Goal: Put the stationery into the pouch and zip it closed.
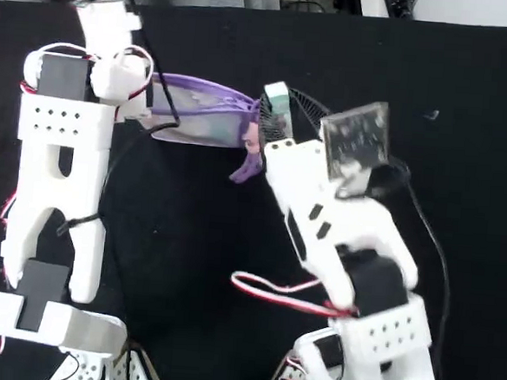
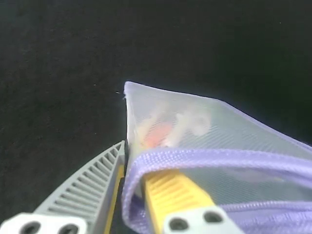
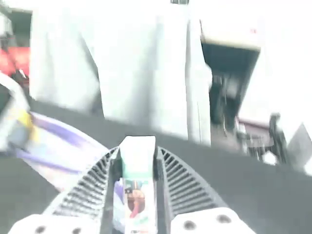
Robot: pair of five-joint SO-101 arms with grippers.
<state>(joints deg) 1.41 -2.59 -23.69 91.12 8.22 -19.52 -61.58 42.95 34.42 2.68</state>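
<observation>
High view: the left arm (image 1: 60,159) comes up from 7 o'clock toward 12 o'clock, then its wrist turns toward 3 o'clock. The left jaws are clamped on the 9 o'clock end of the pouch (image 1: 203,108). The pouch is held up toward 12 o'clock above the black counter (image 1: 179,254), its long axis running from 9 o'clock to 3 o'clock and its purple-edged mouth gaping. A purple strip (image 1: 248,165) hangs from its 3 o'clock end. The right arm (image 1: 338,222) rises from 5 o'clock and slants toward 11 o'clock. The right jaws grip a small white-and-green block (image 1: 275,105) just beside the pouch's 3 o'clock end; whether the two touch cannot be told.

Left wrist view: the pouch (image 2: 219,131) is pinched at its purple rim, one jaw inside the mouth and the other outside against the mesh wall. The pouch stretches away from the jaws. Blurred orange and white things (image 2: 163,129) show through the mesh, too soft to name.

Right wrist view: the jaws stand narrow, closed on the block (image 3: 137,185), which stands upright between them with its long axis in line with the jaws and its tip reaching past them. The pouch (image 3: 58,146) lies ahead and off to one side over the counter (image 3: 219,170).
</observation>
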